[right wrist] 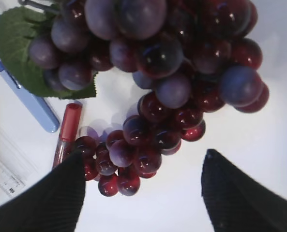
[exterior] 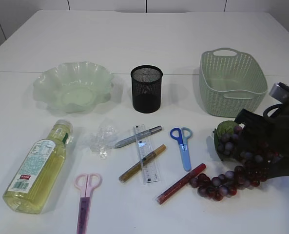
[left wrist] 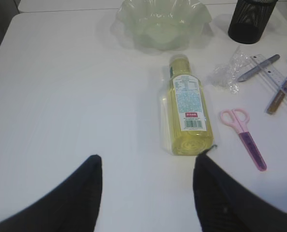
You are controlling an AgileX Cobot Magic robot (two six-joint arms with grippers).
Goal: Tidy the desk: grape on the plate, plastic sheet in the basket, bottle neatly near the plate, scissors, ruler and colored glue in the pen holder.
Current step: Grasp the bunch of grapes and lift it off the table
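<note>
Grape (right wrist: 158,72) bunch: glossy purple-red berries (one green leaf (right wrist: 17,43)).

We see the grapes (exterior: 232,168) at four o'clock, the bottle (exterior: 37,168) lying at eight; scissors (exterior: 182,145), ruler (exterior: 146,153), apparently glue pens (exterior: 181,183) between.

A pale green scalloped plate (exterior: 73,87), a black mesh pen holder (exterior: 146,88) and a light green woven basket (exterior: 232,83) were ranged across the white table (exterior: 144,39). Nearer the camera, a yellow-filled plastic bottle (exterior: 37,168) was laid on its side, with pink-handled scissors (exterior: 86,195), a crumpled clear plastic sheet (exterior: 101,137), a transparent ruler (exterior: 145,153), blue-handled scissors (exterior: 183,145) and a red glue pen (exterior: 181,183). A dark purple grape bunch (exterior: 234,165) was partly covered by the black right arm (exterior: 278,136).
</note>
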